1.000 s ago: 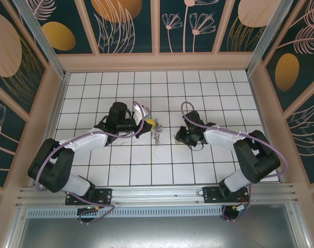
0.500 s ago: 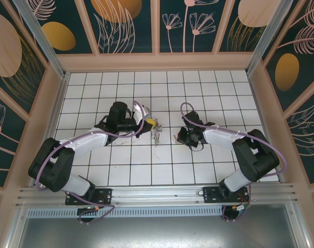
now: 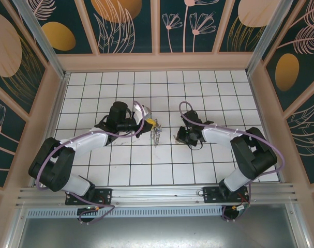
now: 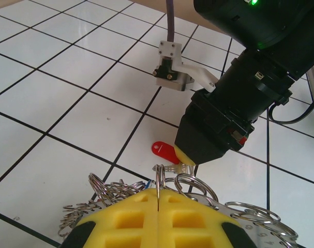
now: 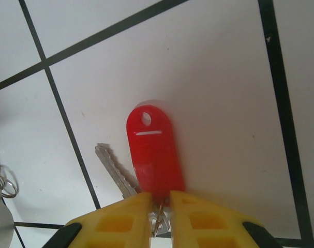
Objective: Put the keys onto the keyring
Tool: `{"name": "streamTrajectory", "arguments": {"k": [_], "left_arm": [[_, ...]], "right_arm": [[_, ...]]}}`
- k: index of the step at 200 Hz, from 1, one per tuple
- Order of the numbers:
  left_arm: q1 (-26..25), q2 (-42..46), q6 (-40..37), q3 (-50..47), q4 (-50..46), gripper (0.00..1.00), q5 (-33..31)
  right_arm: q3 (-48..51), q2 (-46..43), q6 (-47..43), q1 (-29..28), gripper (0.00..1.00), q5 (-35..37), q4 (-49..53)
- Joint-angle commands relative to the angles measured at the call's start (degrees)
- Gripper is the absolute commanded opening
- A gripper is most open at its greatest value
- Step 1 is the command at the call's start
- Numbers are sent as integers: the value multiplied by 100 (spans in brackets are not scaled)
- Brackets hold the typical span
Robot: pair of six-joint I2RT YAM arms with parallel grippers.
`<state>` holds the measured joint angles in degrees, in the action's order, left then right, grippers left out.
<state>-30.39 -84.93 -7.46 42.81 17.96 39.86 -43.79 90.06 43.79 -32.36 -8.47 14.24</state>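
1. Top external view: a white tiled counter (image 3: 146,170) with black grid lines, enclosed by wood-framed walls (image 3: 123,26) carrying dark floral panels.
2. Left tool (image 4: 158,199): closed on the keyring (image 4: 158,178), near the counter centre.
3. Right tool (image 5: 160,202): part open around the base of the key (image 5: 154,150). The red head points away from the tool, and the key sits just beside the keyring.
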Motion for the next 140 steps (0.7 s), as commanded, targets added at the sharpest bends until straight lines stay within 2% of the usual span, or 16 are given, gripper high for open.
{"name": "streamTrajectory", "arguments": {"k": [1, 93, 104, 140], "left_arm": [[-46, -59, -128, 193, 160, 0, 124], [-44, -43, -162, 184, 94, 0, 101], [-39, -42, -159, 196, 94, 0, 114], [-46, -33, -224, 195, 113, 0, 175]], "right_arm": [[-178, 60, -79, -42, 17, 120, 241], [-181, -35, -178, -56, 8, 194, 279], [-167, -63, -219, -60, 4, 197, 257], [57, -770, -557, -56, 0, 282, -145]]}}
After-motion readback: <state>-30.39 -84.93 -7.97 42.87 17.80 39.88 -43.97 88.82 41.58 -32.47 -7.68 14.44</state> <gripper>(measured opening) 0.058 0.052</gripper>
